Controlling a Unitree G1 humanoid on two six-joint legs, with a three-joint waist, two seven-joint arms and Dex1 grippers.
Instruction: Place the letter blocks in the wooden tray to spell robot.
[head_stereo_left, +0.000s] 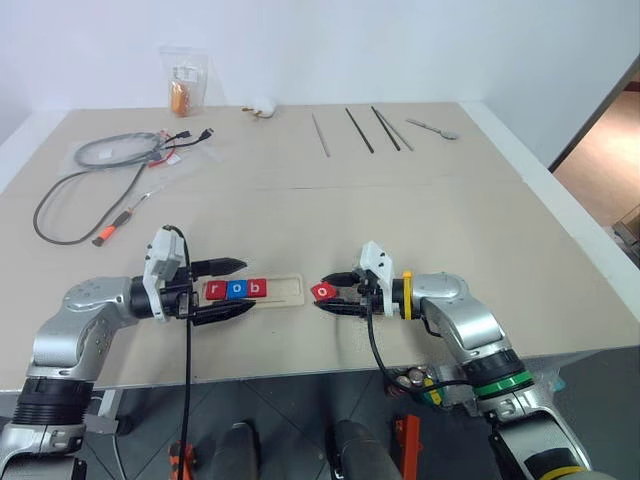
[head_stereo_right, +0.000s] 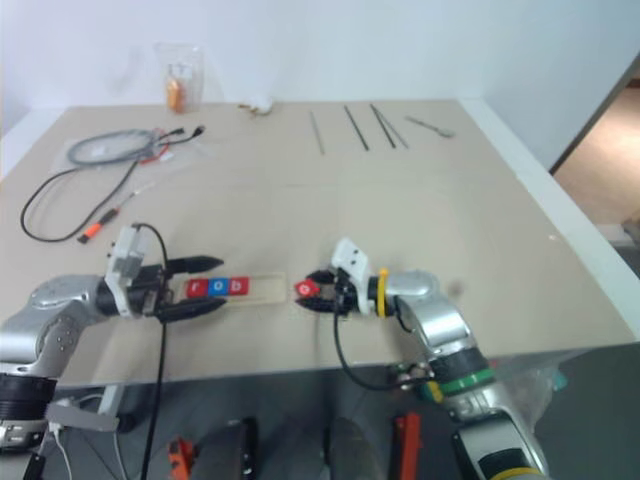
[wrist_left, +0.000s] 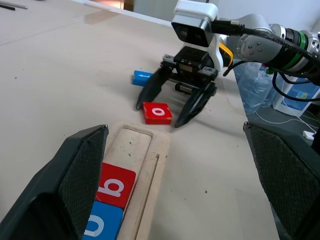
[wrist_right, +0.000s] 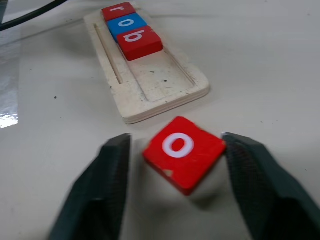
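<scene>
The right gripper's fingers straddled the red o block on the bench without gripping it, while the left gripper's fingers flanked the wooden tray, spread wide.

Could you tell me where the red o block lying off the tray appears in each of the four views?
Left eye view: the red o block lies on the table between the right gripper's fingers, just past the wooden tray's free end.
Right eye view: same spot.
Left wrist view: upper middle, beyond the tray.
Right wrist view: lower middle, between the fingers.
Shared landmark: the tray's free end.
</scene>
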